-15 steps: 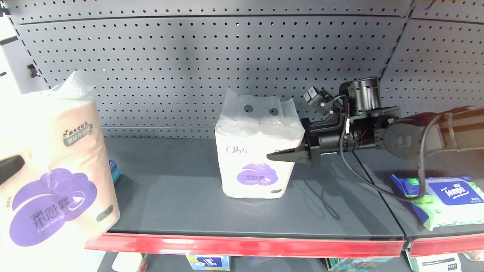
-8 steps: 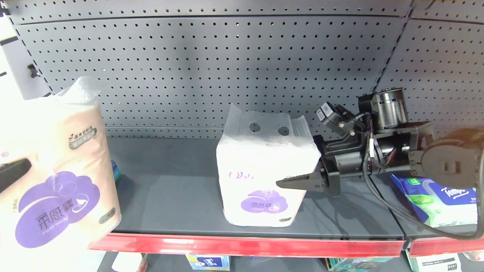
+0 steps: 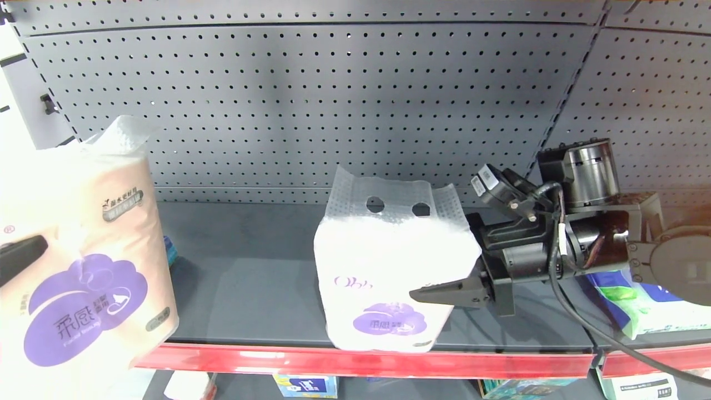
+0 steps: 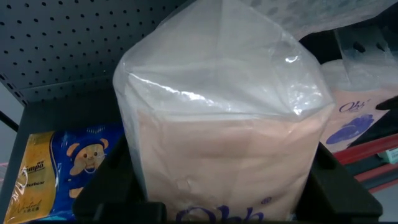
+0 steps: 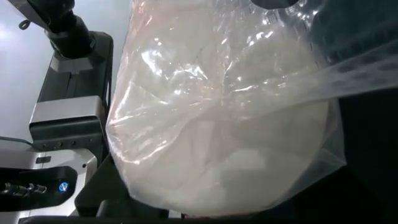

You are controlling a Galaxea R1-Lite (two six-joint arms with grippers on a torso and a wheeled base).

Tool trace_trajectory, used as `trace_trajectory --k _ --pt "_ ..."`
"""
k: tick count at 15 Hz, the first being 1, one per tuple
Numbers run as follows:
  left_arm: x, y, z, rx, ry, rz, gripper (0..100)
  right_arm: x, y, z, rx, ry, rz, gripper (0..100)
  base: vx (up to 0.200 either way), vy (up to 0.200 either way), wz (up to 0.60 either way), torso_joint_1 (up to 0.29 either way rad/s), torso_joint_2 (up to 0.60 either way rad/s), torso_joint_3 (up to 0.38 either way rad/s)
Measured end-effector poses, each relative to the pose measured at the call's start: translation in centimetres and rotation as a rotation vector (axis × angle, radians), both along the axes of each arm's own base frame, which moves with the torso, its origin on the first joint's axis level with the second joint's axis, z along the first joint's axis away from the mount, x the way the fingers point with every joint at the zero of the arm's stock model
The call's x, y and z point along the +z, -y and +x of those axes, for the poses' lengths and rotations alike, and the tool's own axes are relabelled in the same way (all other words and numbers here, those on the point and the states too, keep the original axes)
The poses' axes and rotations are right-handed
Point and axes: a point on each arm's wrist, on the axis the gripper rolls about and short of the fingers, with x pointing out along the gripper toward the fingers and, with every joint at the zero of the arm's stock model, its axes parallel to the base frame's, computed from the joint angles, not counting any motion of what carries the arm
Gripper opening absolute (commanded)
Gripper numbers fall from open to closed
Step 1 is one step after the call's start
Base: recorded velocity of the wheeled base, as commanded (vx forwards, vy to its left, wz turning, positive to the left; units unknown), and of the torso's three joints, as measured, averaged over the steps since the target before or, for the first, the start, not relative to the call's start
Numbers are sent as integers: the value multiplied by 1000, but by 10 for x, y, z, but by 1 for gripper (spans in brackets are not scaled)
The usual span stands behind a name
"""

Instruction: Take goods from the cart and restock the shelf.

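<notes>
Right claw (image 3: 427, 288) clamps the white tissue pack (image 3: 383, 266) at the front edge of the shelf (image 3: 250, 289); left claw (image 3: 19, 253) grips the peach pack (image 3: 83, 250); neither is released yet.

The head camera looks forward and slightly down at the shelf (image 3: 250, 289) from a middling distance, with the pegboard (image 3: 333, 100) at 12 o'clock. The left wrist camera sits tight behind the peach toilet-roll pack (image 4: 224, 149), which stands at 9 o'clock for the head camera, and faces the shelf. Both views share the white toilet-roll pack (image 3: 383, 261) and the red shelf edge (image 3: 361, 361). The right wrist camera is pressed close against that white pack.
</notes>
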Motion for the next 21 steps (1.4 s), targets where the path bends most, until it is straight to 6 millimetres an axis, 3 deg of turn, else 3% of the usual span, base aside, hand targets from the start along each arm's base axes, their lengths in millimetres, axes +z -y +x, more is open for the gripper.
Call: trace_trajectory --k 10,11,21 --pt "-4 0 -1 0 -7 2 0 -2 2 -3 -8 -1 -9 0 0 0 0 0 0 0" --pt "-4 0 -1 1 -8 2 0 -2 1 -3 -8 -1 -9 100 0 0 0 0 0 0" --pt "-4 0 -1 0 -7 2 0 1 3 -4 -14 3 -4 100 0 0 0 0 0 0"
